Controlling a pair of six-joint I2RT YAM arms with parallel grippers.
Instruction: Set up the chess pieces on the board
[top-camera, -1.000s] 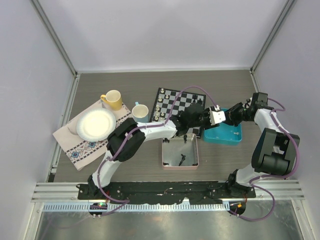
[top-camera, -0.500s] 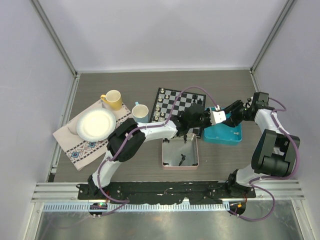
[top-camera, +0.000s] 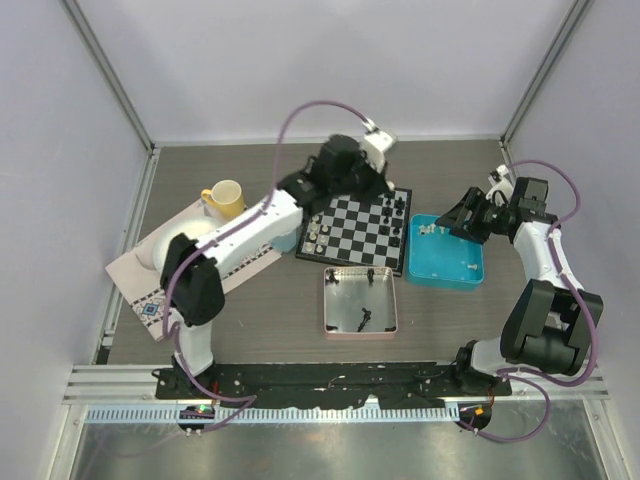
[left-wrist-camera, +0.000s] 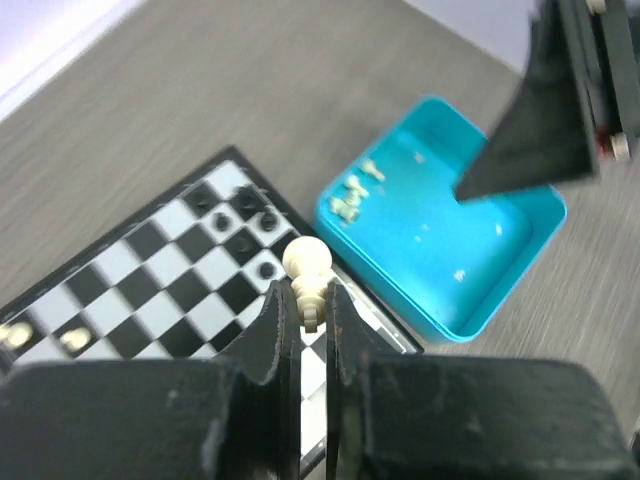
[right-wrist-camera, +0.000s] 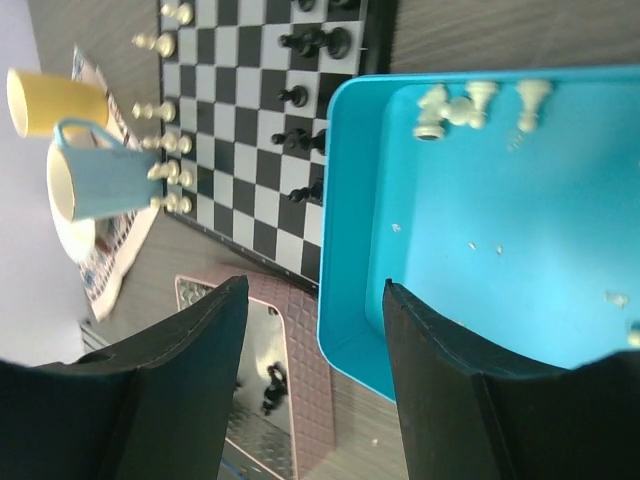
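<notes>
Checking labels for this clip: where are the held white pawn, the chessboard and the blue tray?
white pawn (left-wrist-camera: 306, 258), left wrist view, its round head.
chessboard (top-camera: 355, 232), top view, a bare middle square.
blue tray (top-camera: 452, 255), top view, its bare floor.

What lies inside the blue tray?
The blue tray holds a few off-white chess pieces near one corner and one more apart. The right gripper covers part of it.

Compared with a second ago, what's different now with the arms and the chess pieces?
The left gripper left the blue tray and swung to the board's far side, shut on an off-white pawn. The right gripper opened and drew back rightward over the tray. Board, pink tray and yellow cup stayed put.
</notes>
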